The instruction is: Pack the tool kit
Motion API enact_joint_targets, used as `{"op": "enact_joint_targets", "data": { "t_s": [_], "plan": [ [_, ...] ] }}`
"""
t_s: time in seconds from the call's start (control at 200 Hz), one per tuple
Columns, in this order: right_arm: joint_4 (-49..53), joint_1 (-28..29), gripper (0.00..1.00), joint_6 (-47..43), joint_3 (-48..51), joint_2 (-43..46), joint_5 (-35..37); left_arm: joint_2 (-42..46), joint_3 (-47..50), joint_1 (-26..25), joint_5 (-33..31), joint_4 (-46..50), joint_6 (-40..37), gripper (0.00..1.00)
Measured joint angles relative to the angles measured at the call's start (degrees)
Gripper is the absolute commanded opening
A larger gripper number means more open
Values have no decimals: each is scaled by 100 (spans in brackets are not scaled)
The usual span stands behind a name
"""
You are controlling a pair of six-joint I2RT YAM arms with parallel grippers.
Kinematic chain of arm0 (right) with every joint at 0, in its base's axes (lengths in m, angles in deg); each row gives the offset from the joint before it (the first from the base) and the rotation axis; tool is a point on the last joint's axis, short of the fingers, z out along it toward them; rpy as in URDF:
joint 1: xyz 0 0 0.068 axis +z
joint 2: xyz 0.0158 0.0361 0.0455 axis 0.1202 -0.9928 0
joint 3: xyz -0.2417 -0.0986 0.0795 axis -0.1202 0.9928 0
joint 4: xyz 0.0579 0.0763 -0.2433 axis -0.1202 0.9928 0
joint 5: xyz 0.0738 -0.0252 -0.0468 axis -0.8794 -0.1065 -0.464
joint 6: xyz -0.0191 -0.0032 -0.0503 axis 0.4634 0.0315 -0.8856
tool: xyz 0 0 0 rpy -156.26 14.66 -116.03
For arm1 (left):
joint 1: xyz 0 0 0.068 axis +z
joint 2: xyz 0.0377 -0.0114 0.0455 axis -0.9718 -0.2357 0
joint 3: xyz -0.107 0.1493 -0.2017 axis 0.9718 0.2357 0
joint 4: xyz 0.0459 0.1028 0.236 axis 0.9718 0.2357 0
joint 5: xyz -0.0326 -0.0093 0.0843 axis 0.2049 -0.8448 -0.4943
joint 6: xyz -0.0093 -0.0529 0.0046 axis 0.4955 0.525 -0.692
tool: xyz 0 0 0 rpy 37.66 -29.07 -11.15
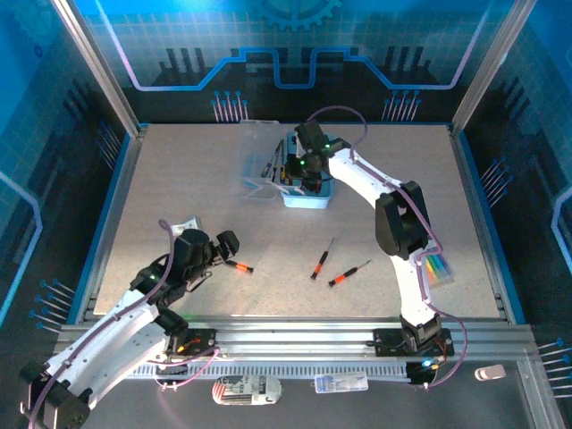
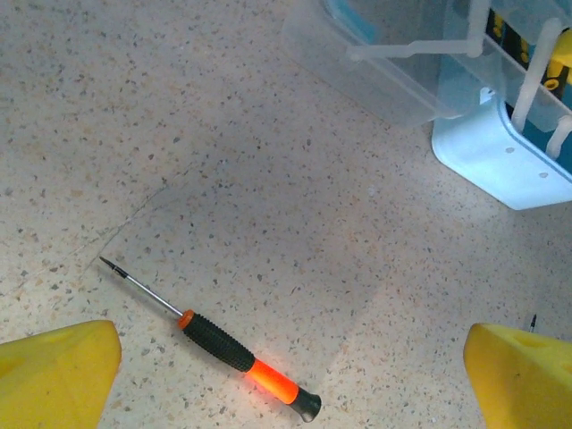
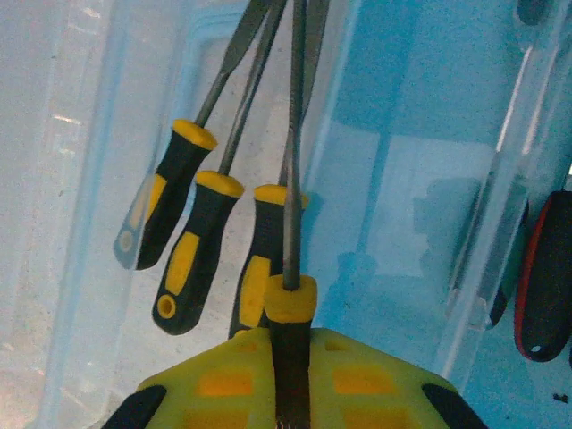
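The blue backlit wall panels (image 1: pixel 375 36) are tinting the enclosure edges, while diffuse light is brightening the speckled beige tabletop (image 1: pixel 223 214), casting soft shadows. The orange band on the black-handled screwdriver (image 2: pixel 214 341) is overexposing. The translucent pale-blue plastic box (image 3: pixel 411 223) is showing faint glare.

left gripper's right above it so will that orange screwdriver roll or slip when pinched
Likely stiff and light: the screwdriver is a thin shaft on a small handle. Its round handle may roll on the flat table if nudged. The ribbed black grip looks less slippery than the orange part.
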Motion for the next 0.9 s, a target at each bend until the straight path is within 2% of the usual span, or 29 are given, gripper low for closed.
{"op": "enact_joint_targets", "data": {
  "t_s": [0.145, 0.475, 0.901],
  "plan": [
    [-24, -17, 17, 68, 0, 0, -22, -46, 66, 0, 0, -17, 24, 99],
    [-201, -61, 17, 317, 85, 2, -133, -195, 66, 4, -7, -20, 22, 99],
    [-649, -177, 26, 892, 343, 83, -439, -195, 63, 9, -68, -28, 17, 99]
  ]
}}
